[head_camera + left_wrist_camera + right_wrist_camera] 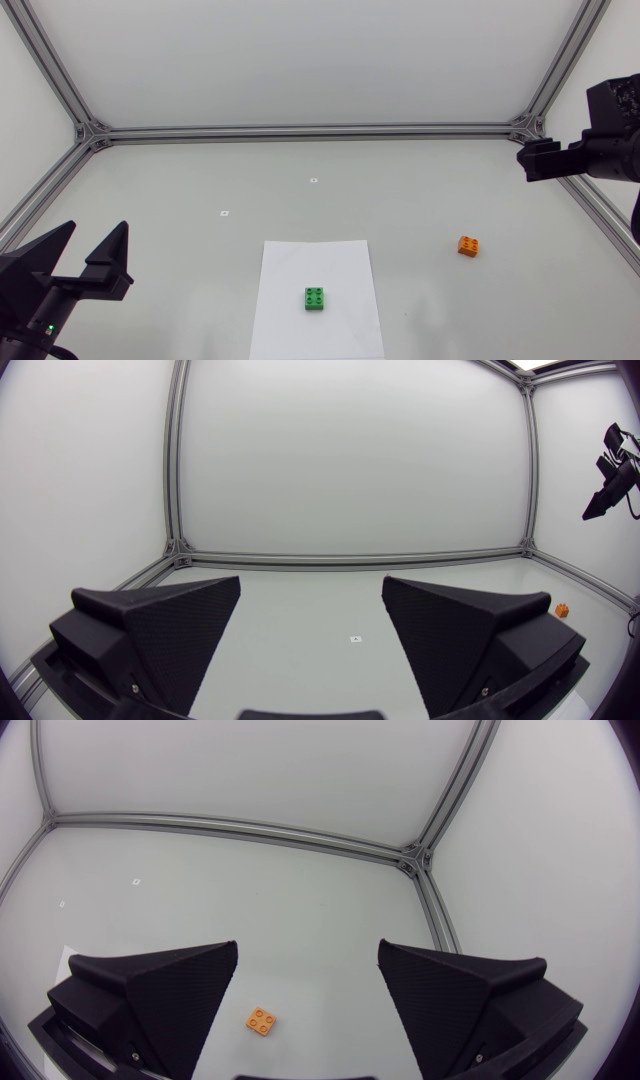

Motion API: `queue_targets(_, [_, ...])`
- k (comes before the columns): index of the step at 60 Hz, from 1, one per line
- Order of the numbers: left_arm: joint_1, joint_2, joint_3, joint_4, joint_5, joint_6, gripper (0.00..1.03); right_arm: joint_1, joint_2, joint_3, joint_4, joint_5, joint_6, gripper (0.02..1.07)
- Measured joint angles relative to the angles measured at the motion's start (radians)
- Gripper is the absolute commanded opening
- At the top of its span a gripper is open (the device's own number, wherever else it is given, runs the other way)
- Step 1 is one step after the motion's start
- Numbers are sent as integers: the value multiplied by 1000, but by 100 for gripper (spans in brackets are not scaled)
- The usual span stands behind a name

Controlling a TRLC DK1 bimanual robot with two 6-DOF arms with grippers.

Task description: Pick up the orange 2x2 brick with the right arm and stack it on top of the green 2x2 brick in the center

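White worktop [450,190]: green brick [315,298] sits on paper [300,262], orange brick [468,245] well apart, ahead of my right gripper [307,948], spread wide; my left gripper [311,582] wide too, empty.

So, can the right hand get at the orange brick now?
Probably yes: the right hand is open, and the orange brick lies alone below it, with nothing between them.

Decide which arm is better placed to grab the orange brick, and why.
Right: the orange brick lies below the open right pincer; the left pincer sits far across the table.
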Motion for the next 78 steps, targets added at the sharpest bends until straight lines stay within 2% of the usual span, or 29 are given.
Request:
queue_targets(6, [0, 0, 0, 0, 0, 0, 99, -27, 68, 0, 0, -50, -90, 102])
queue_targets(22, [0, 0, 0, 0, 0, 0, 99, -41, 253, 32, -27, -52, -344, 102])
queue_targets(47, [0, 0, 0, 0, 0, 0, 99, -50, 534, 109, -263, -127, -755, 102])
queue_targets(54, [0, 0, 0, 0, 0, 0, 99, -61, 606, 145, -285, -130, -850, 102])
queue_targets(78, [0, 0, 0, 0, 0, 0, 99, -48, 692, 163, -310, -122, -1033, 99])
